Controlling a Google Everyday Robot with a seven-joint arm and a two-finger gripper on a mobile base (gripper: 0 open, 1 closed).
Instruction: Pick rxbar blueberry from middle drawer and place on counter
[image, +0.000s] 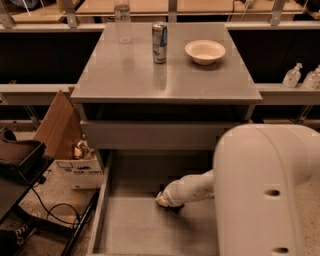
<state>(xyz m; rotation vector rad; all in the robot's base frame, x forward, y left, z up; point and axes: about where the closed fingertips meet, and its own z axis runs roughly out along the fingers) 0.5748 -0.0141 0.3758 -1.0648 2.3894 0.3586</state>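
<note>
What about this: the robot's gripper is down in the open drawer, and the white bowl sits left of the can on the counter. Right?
Not quite. In the camera view the white bowl sits right of the can on the counter, not left. The gripper is down in the open drawer.

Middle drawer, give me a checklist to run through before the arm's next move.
1. Middle drawer pulled open: ok.
2. Hand down inside the drawer, low at its floor: ok.
3. Rxbar blueberry held by the hand: cannot tell, the bar does not show clearly.
4. Counter has bare surface in front of the can and bowl: ok.
</note>
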